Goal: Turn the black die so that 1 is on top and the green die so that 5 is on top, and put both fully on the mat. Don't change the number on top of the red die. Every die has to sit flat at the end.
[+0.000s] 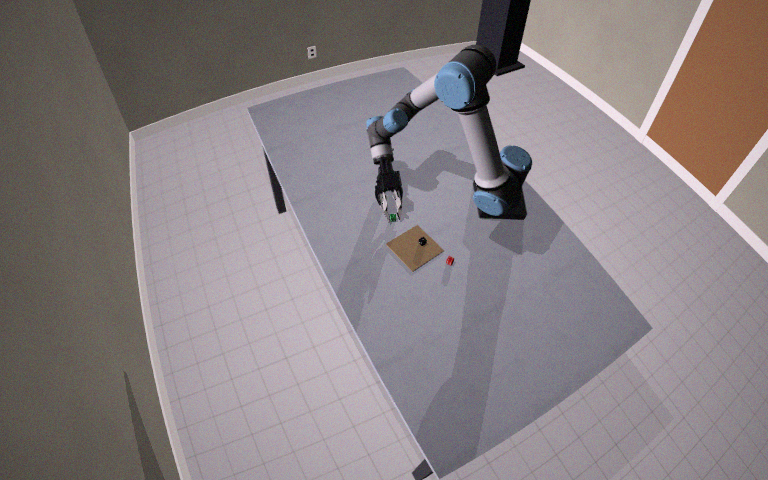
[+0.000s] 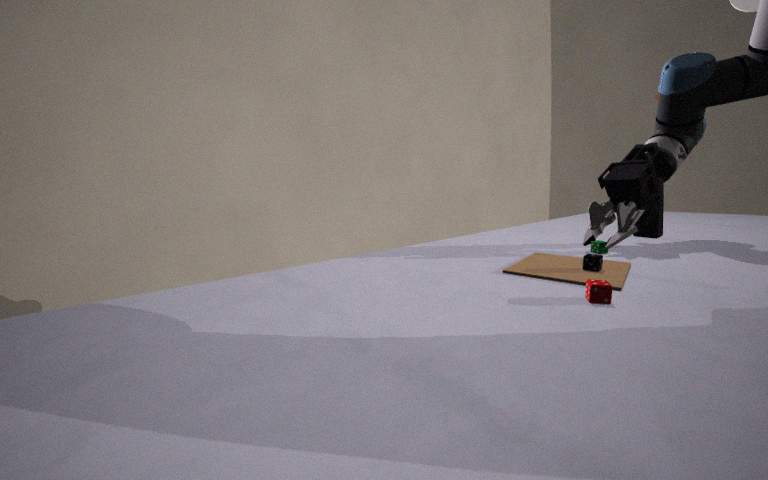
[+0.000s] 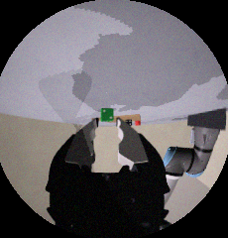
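Note:
My gripper [image 1: 393, 214] [image 2: 597, 244] [image 3: 107, 118] is partly open and tilted, its fingertips low at both sides of the green die [image 1: 392, 218] [image 2: 599, 247] [image 3: 107, 114]. Gaps show beside that die in the wrist view, and it stands off the mat, behind it in the exterior view. The black die [image 1: 422, 241] [image 2: 592, 262] [image 3: 128, 122] sits on the brown mat [image 1: 400, 245] [image 2: 546, 267]. The red die [image 1: 449, 260] [image 2: 598, 292] [image 3: 138, 123] sits on the table beside the mat. The top numbers of the green and black dice are too small to read.
The grey table [image 1: 525, 321] [image 2: 376, 380] bears everything. Its long edge lies left of the mat in the top view. The arm's base [image 1: 500, 202] stands to the right of the gripper there, and a dark post [image 1: 501, 35] stands behind the arm.

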